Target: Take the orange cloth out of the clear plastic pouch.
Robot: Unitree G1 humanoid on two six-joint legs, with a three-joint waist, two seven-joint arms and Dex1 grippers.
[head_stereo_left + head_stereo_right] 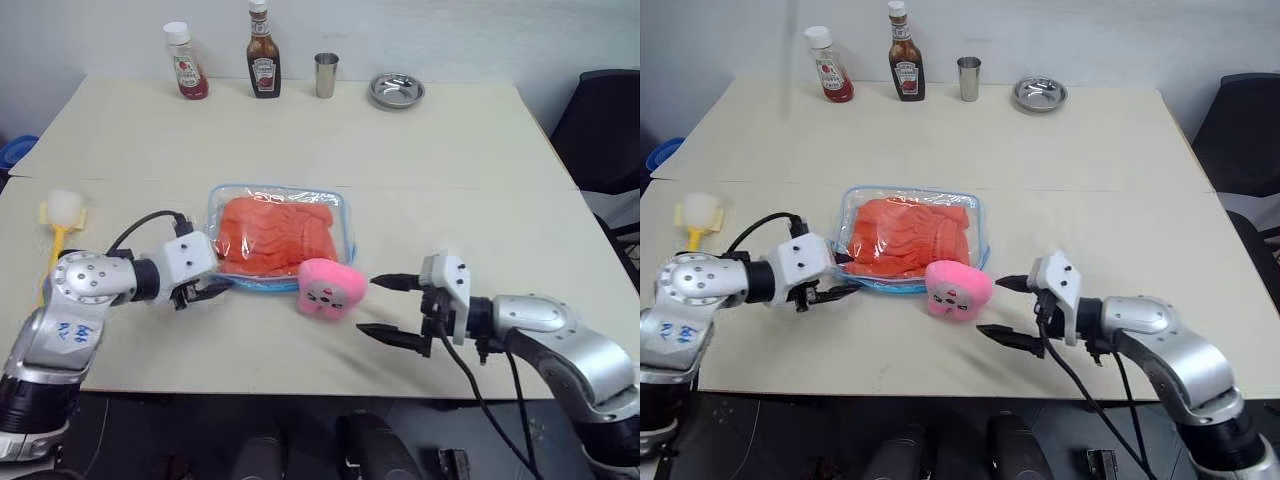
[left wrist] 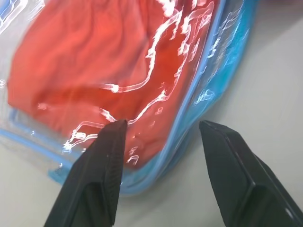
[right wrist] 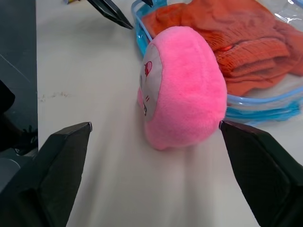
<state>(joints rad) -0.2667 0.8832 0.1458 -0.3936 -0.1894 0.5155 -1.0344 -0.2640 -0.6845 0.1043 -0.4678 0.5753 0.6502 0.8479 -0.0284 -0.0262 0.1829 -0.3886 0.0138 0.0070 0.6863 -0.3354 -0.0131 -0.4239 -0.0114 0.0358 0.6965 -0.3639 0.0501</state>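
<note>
**Both grippers spread at the pouch's near edge**

Nearest you, your right gripper (image 1: 388, 311) sits low over the pale tabletop (image 1: 300, 130) with its two black fingers spread wide, pointing toward the small pink plush toy (image 1: 328, 287) just beside them. On the other side, your left gripper (image 1: 205, 291) has its fingers apart too (the wrist view shows a clear gap between them), with the tips at the near left corner of the clear plastic pouch with light blue trim (image 1: 347, 218); you can't tell whether one tip touches the plastic. The plush toy rests against the pouch's near right edge. The bright orange, wrinkled cloth (image 1: 276, 235) lies inside the pouch, filling most of it. Off to your left lies a yellow-handled brush with a white head (image 1: 60, 219). Along the far edge stand a red sauce bottle with a white cap (image 1: 185, 63), a dark ketchup bottle (image 1: 263, 52), a steel cup (image 1: 326, 75) and a round metal dish (image 1: 396, 90).
</note>
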